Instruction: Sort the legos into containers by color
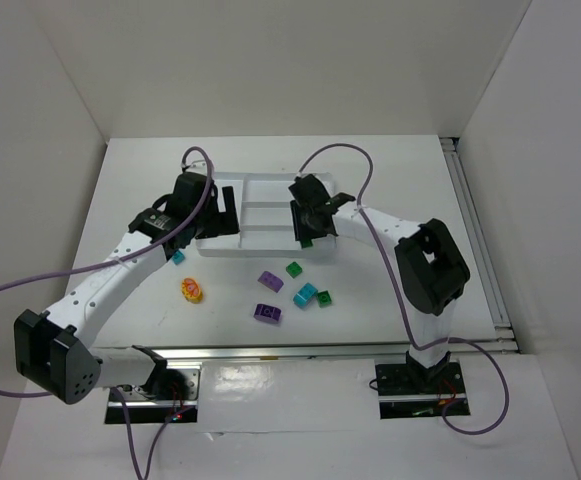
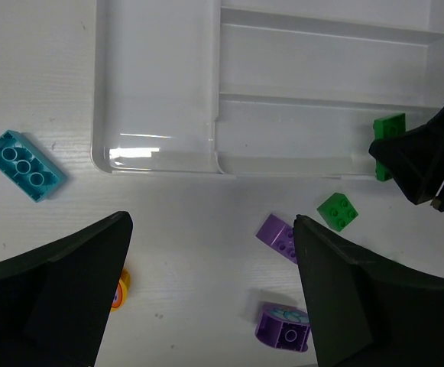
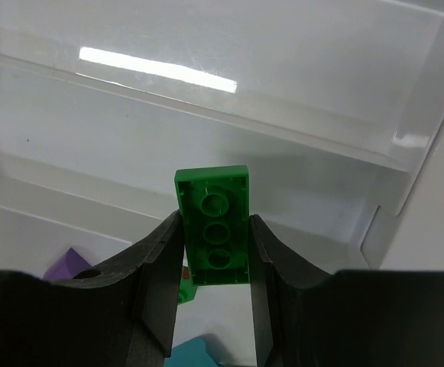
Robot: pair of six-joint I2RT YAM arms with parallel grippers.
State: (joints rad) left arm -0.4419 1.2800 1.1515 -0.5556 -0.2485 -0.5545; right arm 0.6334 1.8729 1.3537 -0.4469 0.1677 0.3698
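Observation:
My right gripper (image 3: 215,238) is shut on a long green lego (image 3: 211,206), underside towards the camera, held over the near right corner of the white tray (image 3: 206,115). From above, that lego (image 1: 307,242) hangs at the tray's (image 1: 270,190) near edge. My left gripper (image 2: 212,222) stands open and holds nothing, over the table just in front of the tray's narrow left section (image 2: 153,76). Loose on the table lie a cyan lego (image 2: 24,164), an orange-yellow piece (image 2: 121,287), two purple legos (image 2: 277,235) (image 2: 283,329) and a green one (image 2: 338,210).
Another cyan lego (image 1: 305,294) and a small green one (image 1: 324,298) lie side by side in front of the tray. White walls enclose the table on three sides. A metal rail (image 1: 480,240) runs along the right edge.

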